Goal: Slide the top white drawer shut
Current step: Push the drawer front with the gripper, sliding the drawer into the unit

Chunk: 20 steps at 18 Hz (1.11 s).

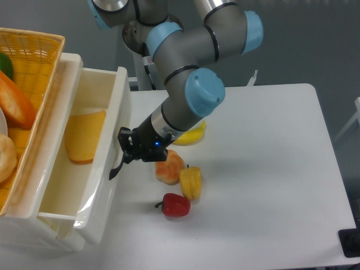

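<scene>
The top white drawer is a deep cream-white box sticking out to the right of its cabinet, about half open. A slice of toast lies inside it. The black curved handle is on its front panel. My gripper presses against that front panel at the handle, its black fingers close together; whether they clasp the handle is hard to tell.
An orange wicker basket with food stands on top of the cabinet at left. On the table beside the drawer front lie a red pepper, a yellow pepper, an orange-white bread roll and a yellow item. The lower drawer shows below.
</scene>
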Motion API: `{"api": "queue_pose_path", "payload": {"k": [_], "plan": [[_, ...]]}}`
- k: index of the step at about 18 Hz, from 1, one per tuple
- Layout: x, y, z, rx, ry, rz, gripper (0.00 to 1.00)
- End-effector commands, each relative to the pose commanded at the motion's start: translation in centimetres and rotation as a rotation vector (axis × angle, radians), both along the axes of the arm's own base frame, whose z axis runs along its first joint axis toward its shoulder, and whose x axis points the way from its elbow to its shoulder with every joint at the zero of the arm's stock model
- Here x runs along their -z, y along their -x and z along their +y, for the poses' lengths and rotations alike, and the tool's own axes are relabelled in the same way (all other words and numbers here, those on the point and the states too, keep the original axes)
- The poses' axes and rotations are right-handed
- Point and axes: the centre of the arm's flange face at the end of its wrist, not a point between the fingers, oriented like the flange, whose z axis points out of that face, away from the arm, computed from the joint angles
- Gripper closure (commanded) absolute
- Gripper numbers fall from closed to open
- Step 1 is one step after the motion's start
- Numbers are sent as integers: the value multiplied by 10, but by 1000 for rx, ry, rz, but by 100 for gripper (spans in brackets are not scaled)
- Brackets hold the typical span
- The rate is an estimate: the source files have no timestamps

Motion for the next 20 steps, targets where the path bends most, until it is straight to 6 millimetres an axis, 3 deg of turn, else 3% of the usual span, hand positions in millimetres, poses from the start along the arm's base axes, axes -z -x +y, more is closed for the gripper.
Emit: {"api": "queue_pose_path", "payload": {"k": [12, 20], "plan": [[0, -39, 21, 55, 5, -3, 99], [4, -47, 26, 71, 11, -7, 97]]}}
